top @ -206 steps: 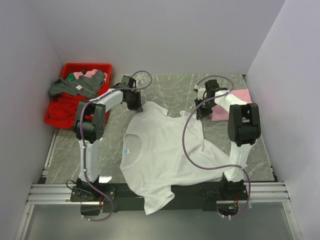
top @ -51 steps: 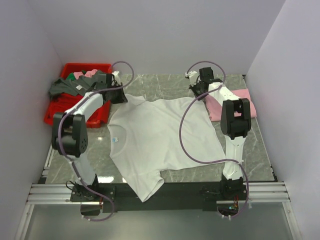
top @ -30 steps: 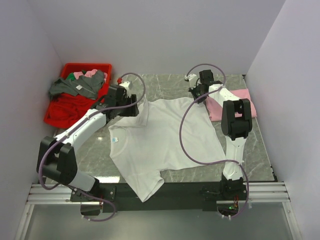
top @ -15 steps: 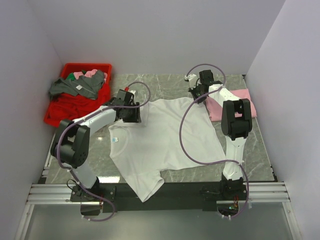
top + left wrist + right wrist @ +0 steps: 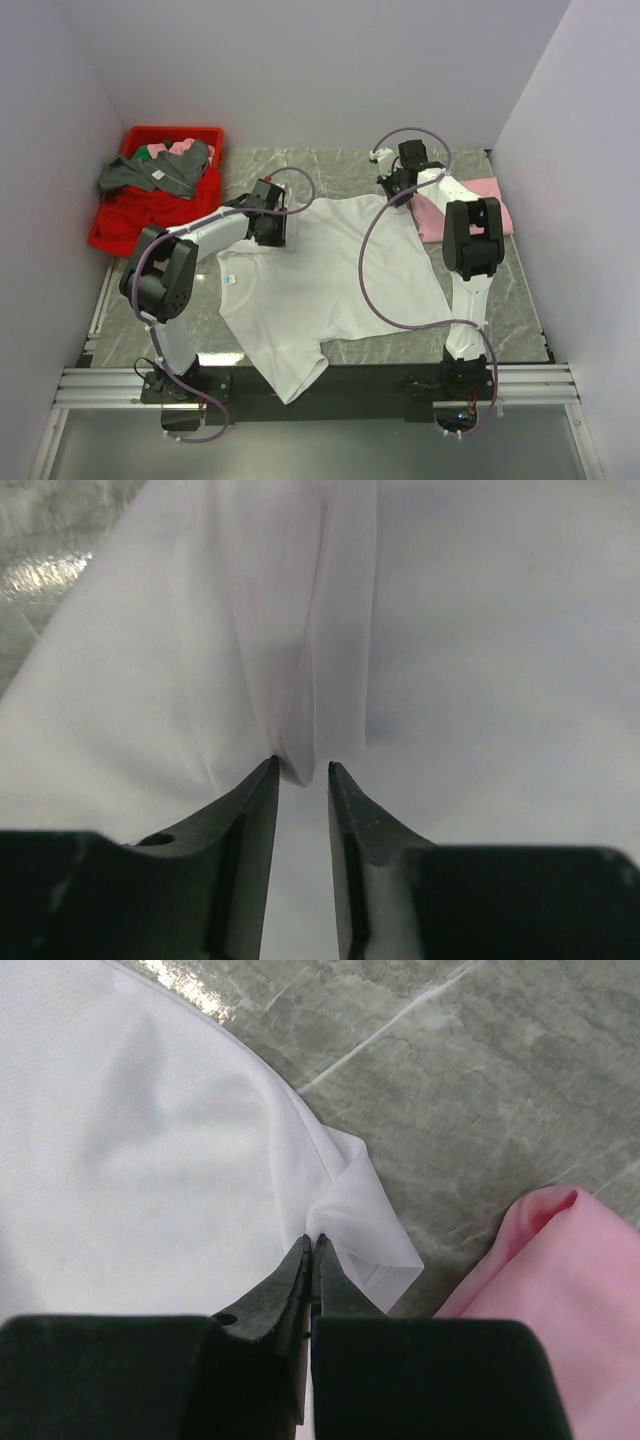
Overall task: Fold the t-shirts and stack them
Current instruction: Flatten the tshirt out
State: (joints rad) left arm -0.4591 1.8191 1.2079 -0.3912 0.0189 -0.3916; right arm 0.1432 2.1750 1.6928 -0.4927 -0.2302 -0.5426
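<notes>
The left end effector [image 5: 301, 768] is closing on a white t-shirt [image 5: 480, 630] fold; the right end effector [image 5: 312, 1242] clamps its corner.

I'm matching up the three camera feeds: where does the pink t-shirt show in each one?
Top external: the pink t-shirt lies at the far right of the table, partly hidden by the right arm.
Left wrist: not in it.
Right wrist: bottom right corner.
Shared landmark: the white t-shirt, in all three views; its corner in the right gripper, jaws shut, lies beside the pink one.
</notes>
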